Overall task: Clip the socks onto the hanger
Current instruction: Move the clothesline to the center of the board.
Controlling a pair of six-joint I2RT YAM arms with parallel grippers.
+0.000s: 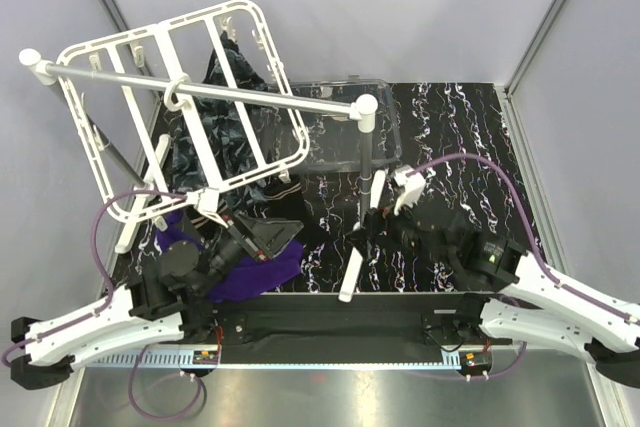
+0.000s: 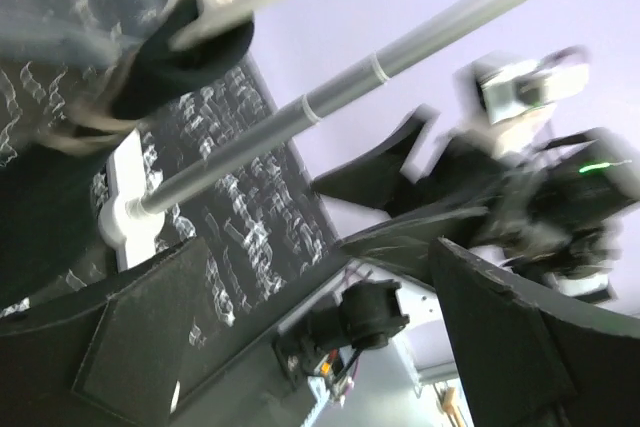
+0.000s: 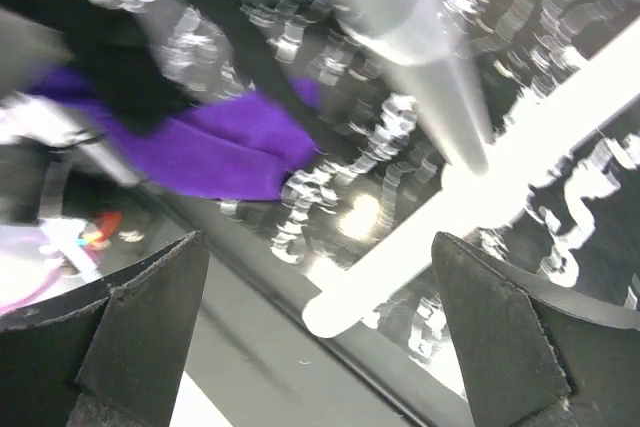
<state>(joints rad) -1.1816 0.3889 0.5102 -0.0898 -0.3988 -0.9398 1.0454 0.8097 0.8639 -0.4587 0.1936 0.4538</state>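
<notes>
Purple sock [image 1: 262, 269] lies near left gripper [image 2: 315, 247], fingers spread, empty; we log right gripper [image 3: 318, 247] likewise. Dark socks [image 1: 215, 135] seemingly hang from white hanger [image 1: 160, 29].

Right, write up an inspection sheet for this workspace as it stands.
Surface: black marbled tabletop.
Job's things: white grid hanger hooked on the silver rod, tilted; dark marbled socks under its frame, cannot tell if they are clipped; purple sock on the table by the left arm; black sock with a striped cuff beside the hanger's near corner.
Clutter: clear bin at the far side.
Grippers: left claw open, empty; right claw open, empty.
Cables: purple cables loop off both arms.
Surroundings: pale walls on three sides.
</notes>
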